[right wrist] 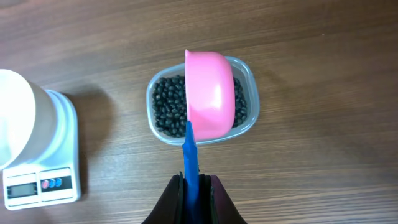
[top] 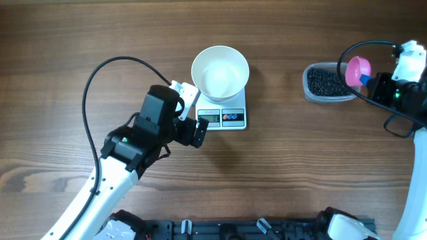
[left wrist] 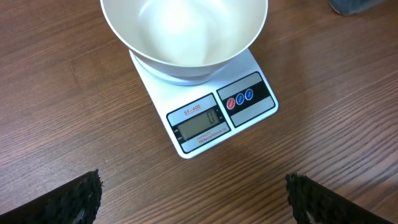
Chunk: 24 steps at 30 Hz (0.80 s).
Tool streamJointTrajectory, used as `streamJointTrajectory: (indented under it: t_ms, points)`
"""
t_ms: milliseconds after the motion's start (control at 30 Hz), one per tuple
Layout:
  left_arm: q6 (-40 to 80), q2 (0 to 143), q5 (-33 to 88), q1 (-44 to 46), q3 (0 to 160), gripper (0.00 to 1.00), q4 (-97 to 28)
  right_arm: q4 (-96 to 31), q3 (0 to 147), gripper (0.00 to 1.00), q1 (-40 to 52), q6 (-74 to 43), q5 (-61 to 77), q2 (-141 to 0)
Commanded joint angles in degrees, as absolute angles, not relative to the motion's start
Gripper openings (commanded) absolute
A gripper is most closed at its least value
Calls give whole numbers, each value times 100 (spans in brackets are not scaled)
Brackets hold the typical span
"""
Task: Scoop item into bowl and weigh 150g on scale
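While right tool (right wrist: 196,185) clenches one pink scoop (right wrist: 210,93), left tool (left wrist: 194,200) gapes; one bowl (top: 220,75), one scale (top: 228,119).

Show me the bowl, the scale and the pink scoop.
bowl (top: 220,73): overhead view, its empty inside.
scale (left wrist: 200,126): left wrist view, its grey display.
pink scoop (right wrist: 210,93): right wrist view, its cup.

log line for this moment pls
left hand open near scale | right hand shut on pink scoop above beans | bowl empty on scale
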<state>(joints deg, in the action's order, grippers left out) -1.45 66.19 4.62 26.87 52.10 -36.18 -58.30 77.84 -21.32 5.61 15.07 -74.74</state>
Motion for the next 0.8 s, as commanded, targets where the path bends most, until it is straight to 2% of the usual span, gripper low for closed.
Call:
streamJointTrajectory:
  t_ms: [0, 267, 567, 767]
  points:
    - [-259, 6558, 574, 2683, 5216, 100, -3601, -5743, 7918, 4, -2163, 421, 1699, -7481]
    - [-259, 6558, 574, 2683, 5216, 100, -3601, -5035, 7918, 4, -2161, 454, 1911, -7481]
    - [-259, 6558, 574, 2683, 5216, 100, -3601, -5059, 7918, 4, -2163, 440, 2001, -7481]
    - [-259, 6558, 572, 2683, 5216, 100, -3601, -5155, 7918, 4, -2163, -36, 2001, -7481]
